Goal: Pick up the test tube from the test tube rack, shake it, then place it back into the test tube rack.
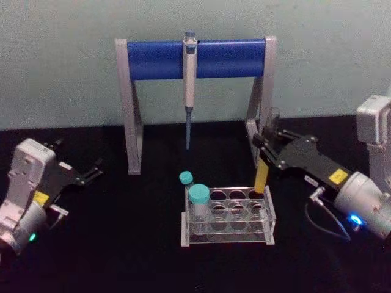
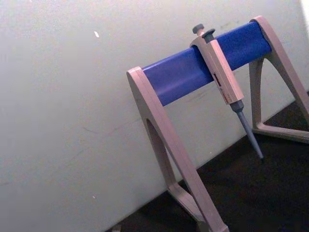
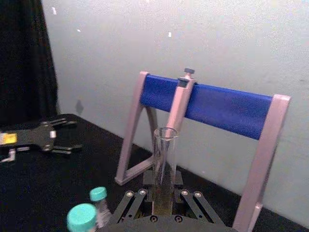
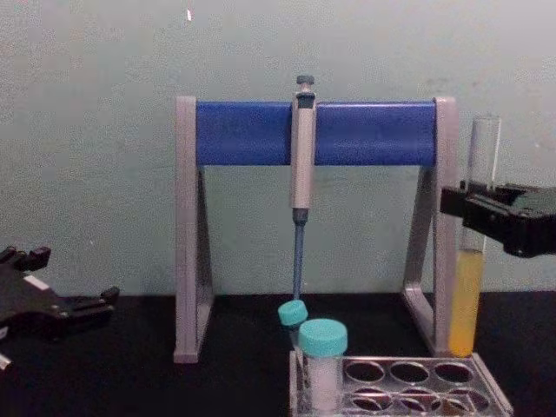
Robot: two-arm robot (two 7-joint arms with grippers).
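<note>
My right gripper (image 1: 264,152) is shut on the test tube (image 1: 261,176), a tall clear tube with yellow liquid in its lower part. The tube (image 4: 469,287) stands upright, its bottom just over the back right corner of the test tube rack (image 4: 486,393). I cannot tell whether its tip is inside a hole. From the right wrist the tube (image 3: 165,152) rises between the fingers of that gripper (image 3: 164,186). The clear rack (image 1: 267,224) sits at the table's middle. My left gripper (image 1: 91,173) rests open at the far left, holding nothing.
Two teal-capped vials (image 1: 199,196) (image 1: 186,179) stand in the rack's left end. Behind it a grey-and-blue pipette stand (image 1: 195,59) holds a hanging pipette (image 1: 190,85), close behind the tube. The stand (image 2: 203,67) and the pipette (image 2: 224,79) show from the left wrist.
</note>
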